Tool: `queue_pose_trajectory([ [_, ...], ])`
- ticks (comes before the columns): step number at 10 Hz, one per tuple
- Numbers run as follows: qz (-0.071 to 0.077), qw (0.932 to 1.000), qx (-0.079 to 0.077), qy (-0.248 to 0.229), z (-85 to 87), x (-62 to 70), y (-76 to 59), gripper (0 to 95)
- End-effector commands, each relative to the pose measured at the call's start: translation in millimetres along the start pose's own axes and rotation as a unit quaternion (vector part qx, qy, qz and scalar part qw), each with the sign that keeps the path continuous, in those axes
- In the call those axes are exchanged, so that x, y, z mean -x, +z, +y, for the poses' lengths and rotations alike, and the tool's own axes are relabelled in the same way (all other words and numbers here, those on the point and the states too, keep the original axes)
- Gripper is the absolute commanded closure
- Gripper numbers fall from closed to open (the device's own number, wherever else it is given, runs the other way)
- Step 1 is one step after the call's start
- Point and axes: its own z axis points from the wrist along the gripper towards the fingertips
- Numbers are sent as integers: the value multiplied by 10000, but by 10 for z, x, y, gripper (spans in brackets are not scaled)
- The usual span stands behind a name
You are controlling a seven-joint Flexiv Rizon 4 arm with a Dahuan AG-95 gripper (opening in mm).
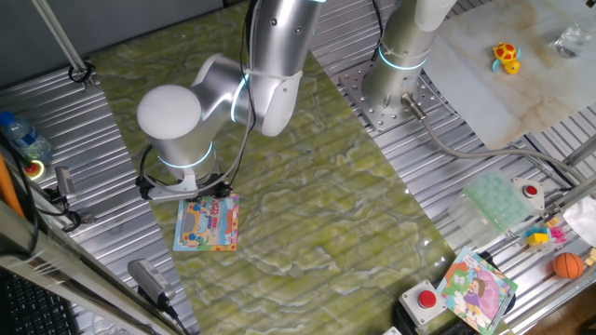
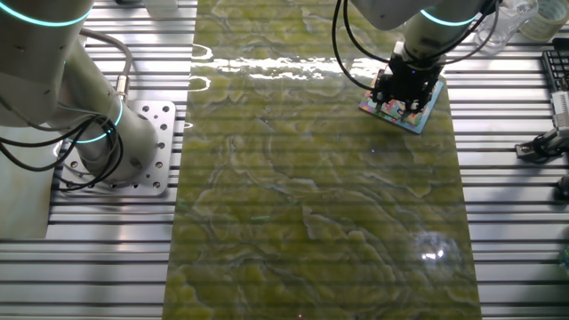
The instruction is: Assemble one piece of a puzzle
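The puzzle (image 1: 207, 225) lies flat on the green mat, a square board with a light-blue border and an orange, pink and yellow cartoon picture. In the other fixed view the puzzle (image 2: 428, 113) is at the far right of the mat. My gripper (image 2: 398, 103) points straight down at the board's far edge, with its black fingers at or just above the surface. In one fixed view the arm's wrist hides the fingers. The tiny pale pink piece does not show in either view. I cannot tell whether the jaws are open or shut.
A second arm's base (image 1: 400, 74) stands at the mat's edge. A purple-and-green board (image 1: 477, 290), a red button (image 1: 426, 300), an orange ball (image 1: 568, 266) and a pale green tray (image 1: 498, 198) lie on the slatted table. A bottle (image 1: 26, 138) lies left.
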Motion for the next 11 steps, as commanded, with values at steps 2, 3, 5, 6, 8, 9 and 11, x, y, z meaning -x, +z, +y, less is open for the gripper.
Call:
queue_pose_trajectory([
  [2, -14, 10000, 8, -2, 3, -2, -14, 380],
  [3, -6, 10000, 27, 3, 3, -2, -17, 380],
  [5, 38, 9999, 98, 33, 7, -4, -31, 380],
  [6, 38, 9999, 131, 60, 8, -4, -30, 380],
  [8, 70, 9996, 247, 144, 12, -9, -27, 380],
  [9, 90, 9993, 310, 195, 19, -15, -27, 380],
  [11, 102, 9990, 361, 227, 44, -15, -53, 380],
])
